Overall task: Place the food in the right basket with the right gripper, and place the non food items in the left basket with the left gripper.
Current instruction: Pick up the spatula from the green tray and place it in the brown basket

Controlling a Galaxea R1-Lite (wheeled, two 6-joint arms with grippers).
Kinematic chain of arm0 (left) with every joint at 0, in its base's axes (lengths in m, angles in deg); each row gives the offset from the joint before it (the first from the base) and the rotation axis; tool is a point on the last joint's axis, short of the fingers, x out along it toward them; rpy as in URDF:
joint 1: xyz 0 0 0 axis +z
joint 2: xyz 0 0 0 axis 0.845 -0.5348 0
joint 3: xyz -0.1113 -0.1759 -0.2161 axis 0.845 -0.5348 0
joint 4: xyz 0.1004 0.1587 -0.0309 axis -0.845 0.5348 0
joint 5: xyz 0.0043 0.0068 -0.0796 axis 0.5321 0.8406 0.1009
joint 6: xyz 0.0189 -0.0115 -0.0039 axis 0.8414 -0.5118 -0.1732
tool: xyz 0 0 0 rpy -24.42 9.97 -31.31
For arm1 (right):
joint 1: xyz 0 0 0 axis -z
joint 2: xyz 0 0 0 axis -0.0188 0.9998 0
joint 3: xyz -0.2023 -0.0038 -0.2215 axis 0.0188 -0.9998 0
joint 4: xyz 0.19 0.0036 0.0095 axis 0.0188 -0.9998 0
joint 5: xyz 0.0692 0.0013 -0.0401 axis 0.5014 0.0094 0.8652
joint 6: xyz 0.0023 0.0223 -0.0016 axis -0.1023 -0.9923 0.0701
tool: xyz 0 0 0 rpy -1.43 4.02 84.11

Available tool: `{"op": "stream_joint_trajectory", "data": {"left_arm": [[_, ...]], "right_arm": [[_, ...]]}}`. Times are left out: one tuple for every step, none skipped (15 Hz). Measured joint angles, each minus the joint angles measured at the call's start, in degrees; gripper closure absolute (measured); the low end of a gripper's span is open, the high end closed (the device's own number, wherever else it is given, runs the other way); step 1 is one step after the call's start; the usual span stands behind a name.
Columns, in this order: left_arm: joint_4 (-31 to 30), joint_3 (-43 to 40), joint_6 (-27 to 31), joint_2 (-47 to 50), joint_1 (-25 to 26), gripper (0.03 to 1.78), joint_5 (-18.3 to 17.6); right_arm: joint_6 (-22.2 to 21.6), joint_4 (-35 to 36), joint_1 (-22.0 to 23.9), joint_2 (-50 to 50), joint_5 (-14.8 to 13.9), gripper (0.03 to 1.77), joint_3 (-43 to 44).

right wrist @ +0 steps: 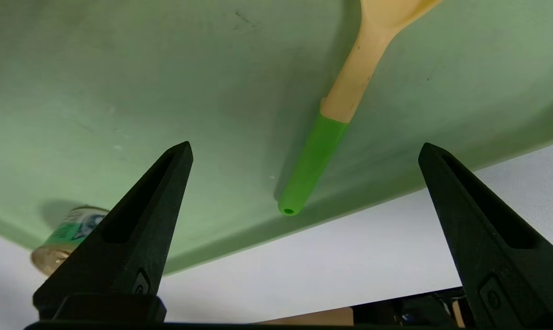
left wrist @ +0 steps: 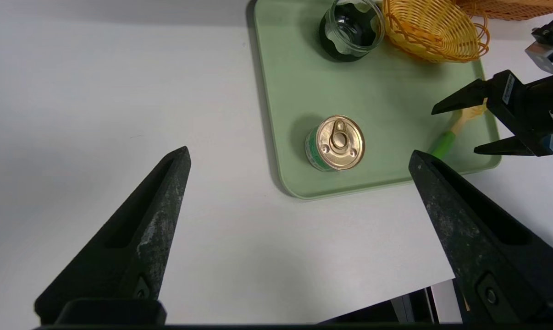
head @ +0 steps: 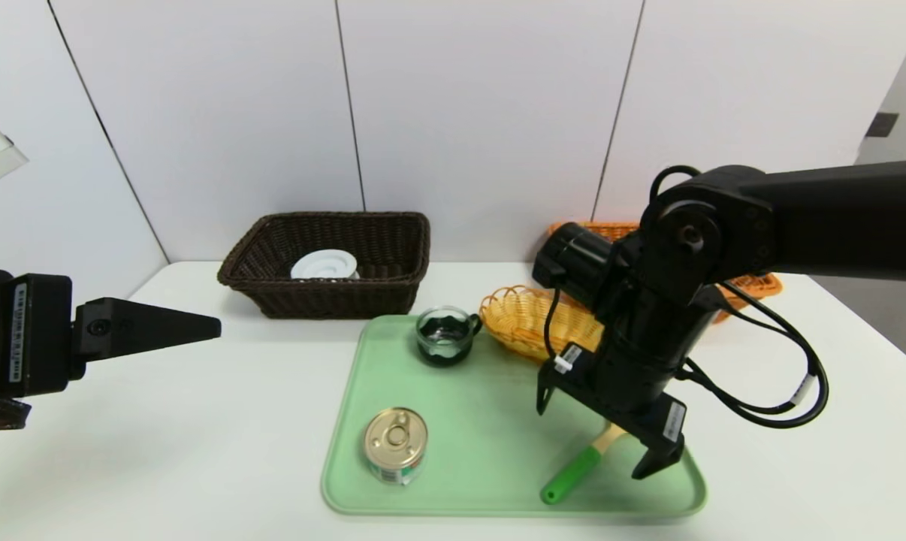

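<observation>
On the green tray (head: 498, 421) lie a gold-topped tin can (head: 396, 443), a glass cup (head: 444, 336) with dark contents, a small yellow wicker basket (head: 528, 319) and a wooden spoon with a green handle (head: 573, 472). My right gripper (head: 596, 432) hangs open just above that spoon (right wrist: 317, 156), its fingers either side of the handle and not touching it. Off the tray to the left, my left gripper (head: 197, 328) is open and empty over bare table, pointing toward the can (left wrist: 335, 143).
A dark brown basket (head: 333, 300) holding a white plate (head: 324, 264) stands at the back left. An orange basket (head: 757, 285) at the back right is mostly hidden behind my right arm. White wall panels close the back.
</observation>
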Motion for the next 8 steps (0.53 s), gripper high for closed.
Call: {"op": "stream_joint_trajectory", "data": {"left_arm": [[0.0,-0.1,0.0,0.5,0.0,0.12,0.0],[0.0,-0.2,0.1,0.8,0.0,0.12,0.0],[0.0,-0.3,0.1,1.1,0.0,0.12,0.0],[0.0,-0.3,0.0,1.4,0.0,0.12,0.0],[0.0,-0.4,0.1,1.6,0.0,0.12,0.0],[0.0,-0.4,0.1,1.7,0.0,0.12,0.0],[0.1,-0.4,0.0,1.9,0.0,0.12,0.0],[0.1,-0.4,0.1,2.1,0.0,0.12,0.0]], "right_arm": [[0.0,0.0,-0.1,0.5,0.0,0.10,-0.1],[0.0,0.0,-0.1,0.9,0.0,0.10,-0.1],[-0.1,0.0,-0.2,1.2,0.0,0.10,-0.1],[-0.4,0.1,-0.2,1.4,0.0,0.10,-0.1],[-0.7,0.0,-0.2,1.6,0.0,0.10,-0.1],[-0.7,0.1,-0.2,1.8,0.0,0.10,-0.1],[-0.7,0.1,-0.1,2.0,0.0,0.10,0.0],[-0.8,0.1,-0.1,2.1,0.0,0.10,0.0]]}}
